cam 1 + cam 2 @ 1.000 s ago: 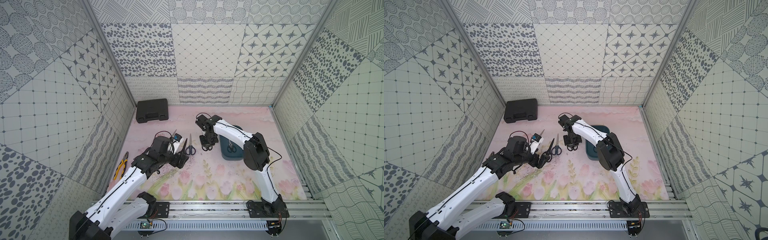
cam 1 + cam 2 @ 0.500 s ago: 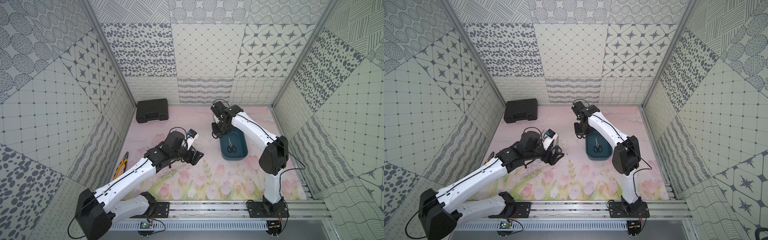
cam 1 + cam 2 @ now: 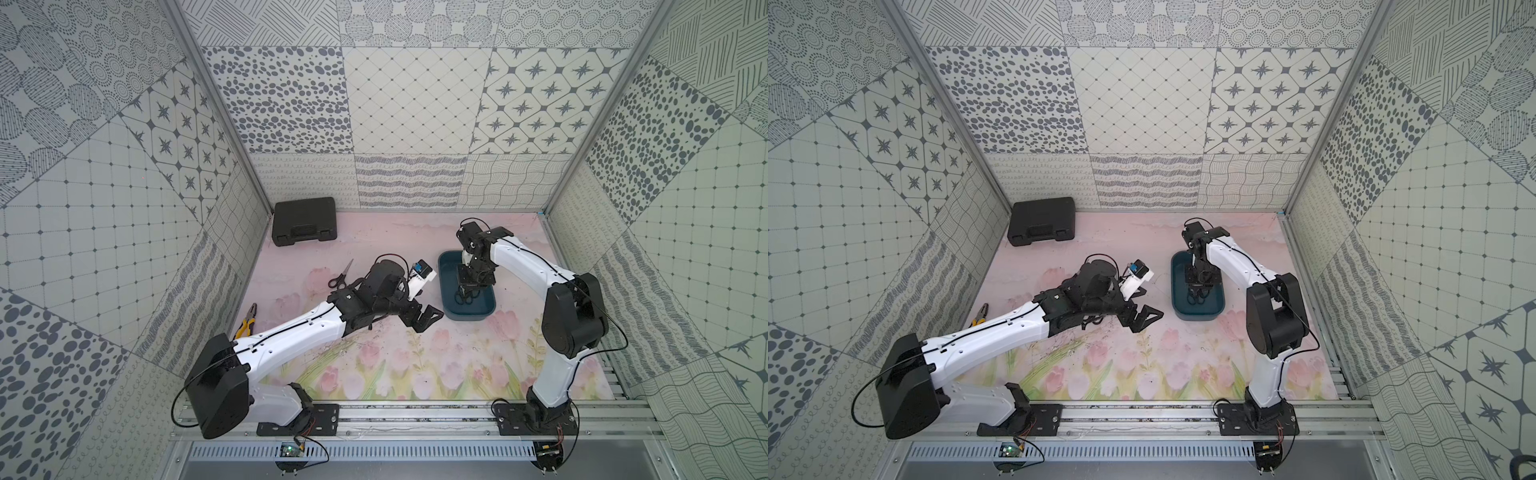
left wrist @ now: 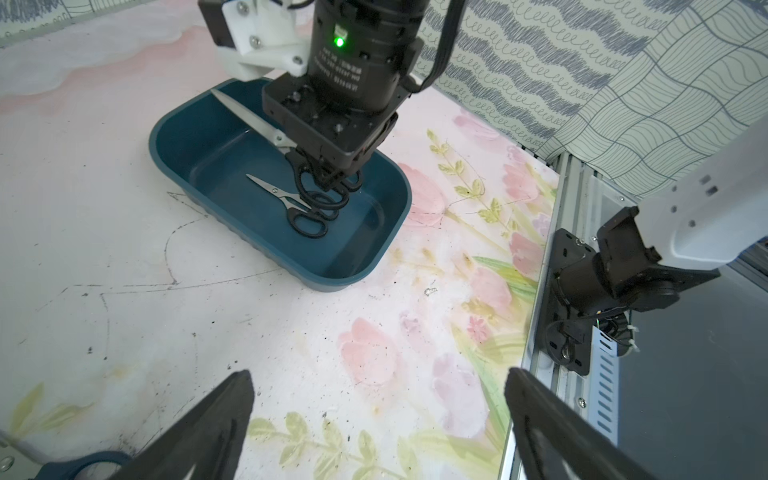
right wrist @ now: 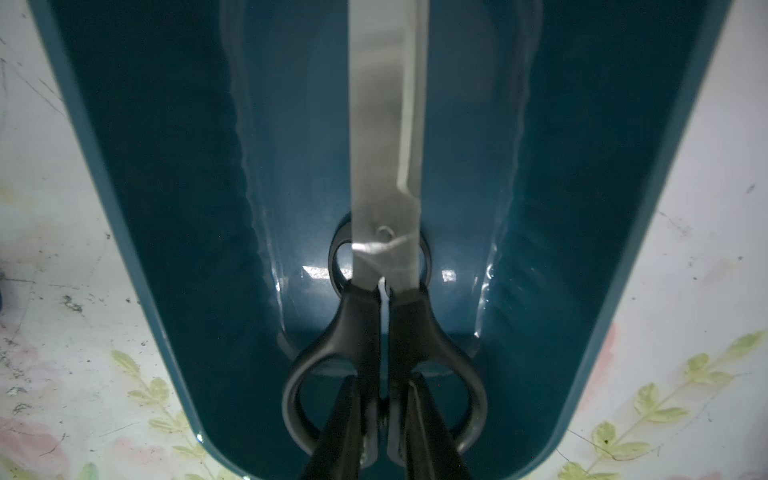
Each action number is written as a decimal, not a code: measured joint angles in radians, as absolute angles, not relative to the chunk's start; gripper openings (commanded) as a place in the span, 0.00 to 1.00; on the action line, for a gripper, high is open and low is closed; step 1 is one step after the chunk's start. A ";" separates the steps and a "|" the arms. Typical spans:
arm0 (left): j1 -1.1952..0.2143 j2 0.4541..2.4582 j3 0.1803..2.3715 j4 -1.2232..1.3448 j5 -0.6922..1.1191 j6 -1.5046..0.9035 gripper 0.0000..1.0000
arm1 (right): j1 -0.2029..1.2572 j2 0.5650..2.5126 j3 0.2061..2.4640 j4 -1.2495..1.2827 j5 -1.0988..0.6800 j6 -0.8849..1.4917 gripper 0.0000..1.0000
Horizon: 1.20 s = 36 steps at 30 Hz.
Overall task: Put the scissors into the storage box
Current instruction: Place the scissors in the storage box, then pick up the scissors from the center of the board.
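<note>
The scissors [image 4: 253, 119], clamped by the right gripper [image 4: 330, 176], lie along the storage box [image 4: 208, 145], handles low inside it; the left gripper [image 4: 378, 374] gapes empty beside it.

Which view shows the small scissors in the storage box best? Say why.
Left wrist view: the small scissors lie in plain sight on the storage box floor. Right wrist view shows only loop edges behind the held large scissors' blade. In both top views, just dark loops show under the right gripper.
</note>
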<state>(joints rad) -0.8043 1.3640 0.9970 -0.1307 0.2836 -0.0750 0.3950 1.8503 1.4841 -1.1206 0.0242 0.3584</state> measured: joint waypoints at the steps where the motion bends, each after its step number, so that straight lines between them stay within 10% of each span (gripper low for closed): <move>1: -0.809 1.370 0.996 -0.124 0.286 -0.075 1.00 | 0.395 1.856 1.473 -1.110 0.022 0.358 0.00; 11: -0.819 1.372 0.970 -0.114 0.275 -0.075 0.99 | 0.395 1.915 1.422 -1.018 0.009 0.359 0.01; 21: -0.819 1.360 0.958 -0.107 0.254 -0.075 0.99 | 0.395 1.920 1.422 -0.997 0.030 0.356 0.40; 36: -0.766 1.230 0.893 -0.110 0.109 -0.046 1.00 | 0.464 1.813 1.493 -1.007 0.027 0.364 0.45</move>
